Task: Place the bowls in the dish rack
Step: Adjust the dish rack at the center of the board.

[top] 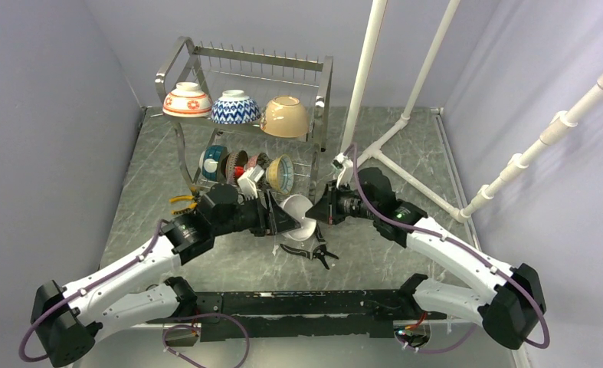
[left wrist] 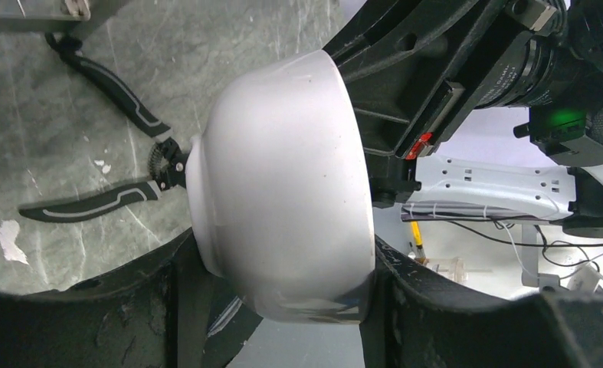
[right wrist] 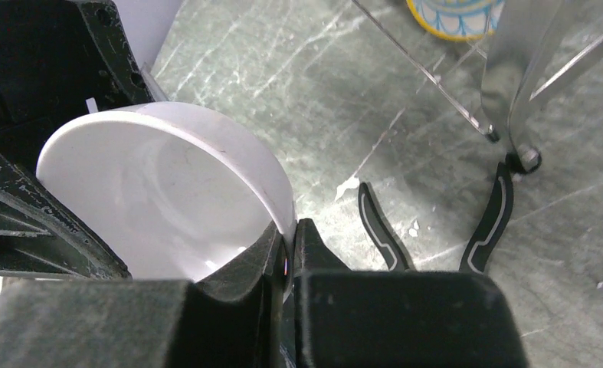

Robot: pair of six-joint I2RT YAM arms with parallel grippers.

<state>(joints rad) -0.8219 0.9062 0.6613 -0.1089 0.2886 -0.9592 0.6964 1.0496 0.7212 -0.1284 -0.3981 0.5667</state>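
The grey-green marble worktop (top: pixel 405 146) carried the rack (top: pixel 325 84) at its back, left of centre, with white pipes (top: pixel 371 69) rising to the right of it. On the rack's upper tier we saw three bowls (top: pixel 236 107) in a row: the red bowl (top: pixel 187 100) at the left, the zigzag bowl in the middle and the tan bowl (top: pixel 286 116) at the right. On the lower tier more bowls stood on edge in a row, with the teal bowl (top: pixel 213 162) at its left end.

The white bowl (left wrist: pixel 283 184) hung on its side above the worktop, just in front of the rack, between the two hands. The left hand (left wrist: pixel 283 276) was closed across it, one finger at the foot and the other at the mouth. The right hand (right wrist: pixel 289 253) pinched its rim, with one finger inside the bowl and the other outside.

Black-handled pliers (top: pixel 313 251) lay on the worktop below the white bowl, handles apart.
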